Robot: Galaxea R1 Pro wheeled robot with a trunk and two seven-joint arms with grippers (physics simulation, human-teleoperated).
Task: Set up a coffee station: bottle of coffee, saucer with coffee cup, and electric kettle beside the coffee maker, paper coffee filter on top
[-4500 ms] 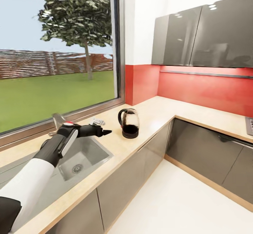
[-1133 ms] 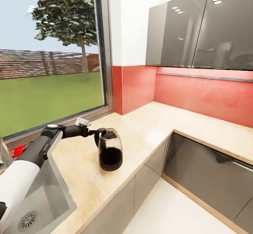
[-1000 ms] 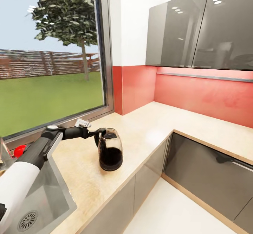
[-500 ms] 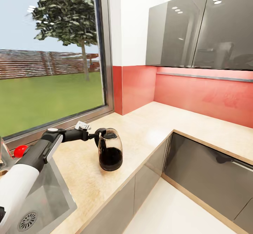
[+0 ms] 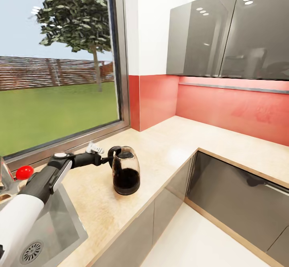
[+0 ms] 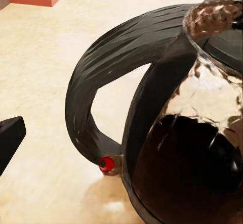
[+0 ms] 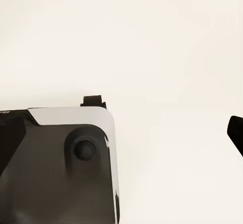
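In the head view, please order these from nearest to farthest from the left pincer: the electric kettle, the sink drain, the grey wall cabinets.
1. Electric kettle, its handle right at the left pincer.
2. Sink drain, low beside the arm.
3. Grey wall cabinets, high across the corner.

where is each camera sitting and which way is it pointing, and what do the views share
Head view: on the robot's head, facing forward and down over the countertop corner by the window; the left arm reaches toward the electric kettle, left gripper at its handle.
Left wrist view: near the left gripper, looking along its fingers at the kettle's handle close up; one dark fingertip shows at the picture's edge.
Right wrist view: near the right gripper, facing a pale plain surface and part of the robot's own body; a fingertip shows.
Shared: head and left wrist views both show the kettle on the countertop.
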